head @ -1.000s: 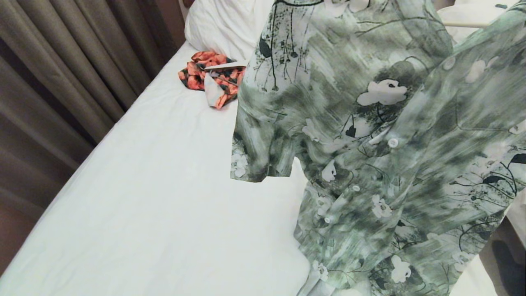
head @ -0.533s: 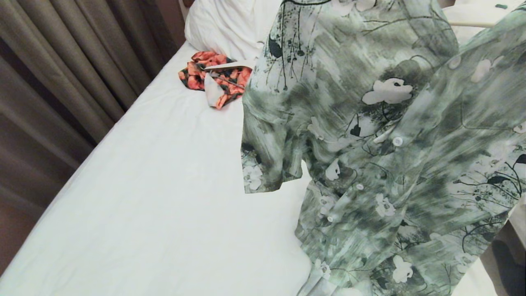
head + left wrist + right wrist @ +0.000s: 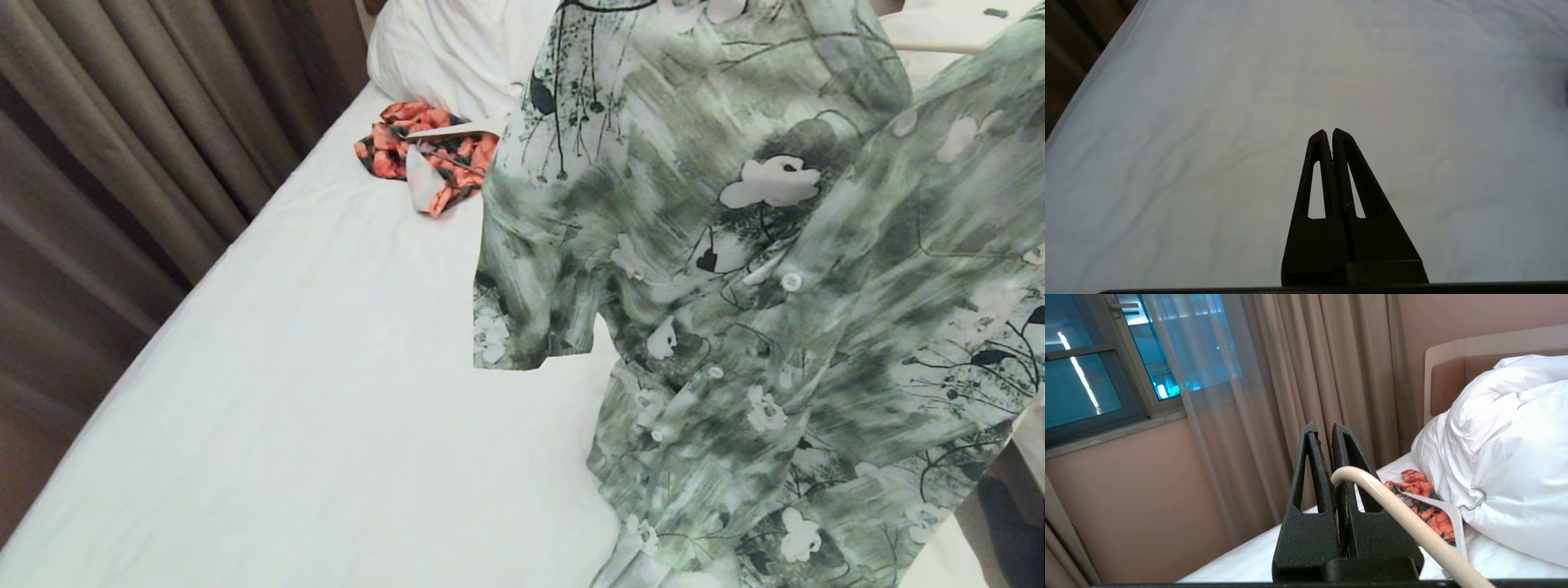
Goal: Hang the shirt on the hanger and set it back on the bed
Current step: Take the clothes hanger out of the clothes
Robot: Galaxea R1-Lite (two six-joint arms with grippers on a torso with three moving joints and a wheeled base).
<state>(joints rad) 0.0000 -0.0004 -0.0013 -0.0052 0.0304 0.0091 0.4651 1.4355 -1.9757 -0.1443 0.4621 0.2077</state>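
The shirt (image 3: 735, 286) swings a touch, sleeve settling back over the bed (image 3: 326, 392); right hand (image 3: 1327, 430) grips the hanger (image 3: 1412, 526) aloft, left hand (image 3: 1329, 132) closed, empty — hung, lowering remains.

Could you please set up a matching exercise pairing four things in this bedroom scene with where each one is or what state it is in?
Things:
1. green leafy-print button-up shirt
2. thin cream-coloured hanger
3. orange-and-black floral garment
4. left end effector

States:
A. shut and empty above the white sheet of the bed
B. hanging in the air over the bed
C. its hook clamped in the right end effector
D. lying crumpled by the white pillow

Pairs: 1-B, 2-C, 3-D, 4-A
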